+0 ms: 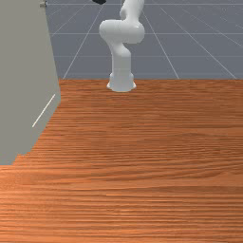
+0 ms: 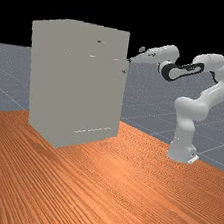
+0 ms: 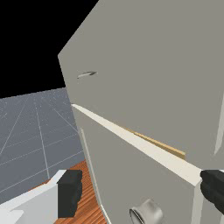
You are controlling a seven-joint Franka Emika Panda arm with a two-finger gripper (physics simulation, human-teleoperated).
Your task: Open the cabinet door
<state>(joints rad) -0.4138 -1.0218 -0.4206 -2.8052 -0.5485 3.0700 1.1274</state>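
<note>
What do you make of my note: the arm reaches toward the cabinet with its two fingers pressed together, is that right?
Not quite. The arm does reach toward the cabinet, but its two fingers are not pressed together: the wrist view shows them standing wide apart.

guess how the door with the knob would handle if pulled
The door looks stiff, a flat panel unlikely to flex. Its thick pale edge hints at some weight. The knob looks smooth and rounded, so a grip might slip.
</note>
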